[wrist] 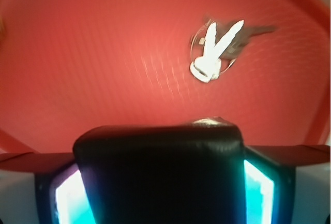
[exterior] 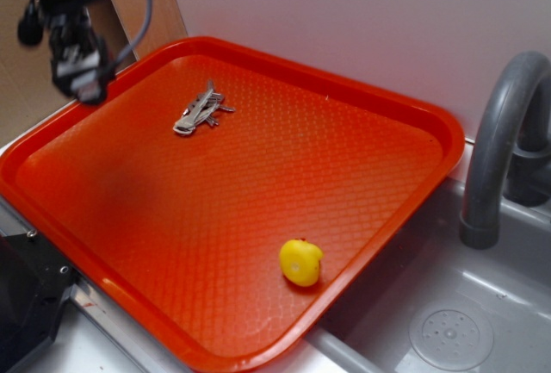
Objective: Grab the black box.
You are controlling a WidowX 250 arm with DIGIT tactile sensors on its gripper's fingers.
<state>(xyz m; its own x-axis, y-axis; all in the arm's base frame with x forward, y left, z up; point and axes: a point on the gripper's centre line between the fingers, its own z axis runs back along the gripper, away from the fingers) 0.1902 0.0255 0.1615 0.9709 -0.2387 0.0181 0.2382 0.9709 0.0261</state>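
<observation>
Gripper (exterior: 80, 76) raised above red tray (exterior: 379, 115) corner; fingers (wrist: 261, 193) clamped on black box (wrist: 160, 177); keys (exterior: 200, 112) on tray.

Black claw (exterior: 79, 67), grey cable, cyan-lit pads (wrist: 261, 193)

gripper (exterior: 80, 80): blurred, arm cut off at top | black box (wrist: 160, 175): bottom cropped | keys (wrist: 214, 50): blurred

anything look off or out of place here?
Nothing spilled or damaged. One oddity: a bunch of keys lies on the orange tray beside a yellow toy, an unusual mix. The gripper is raised over the tray's far left corner with the black box clamped between its fingers.
</observation>
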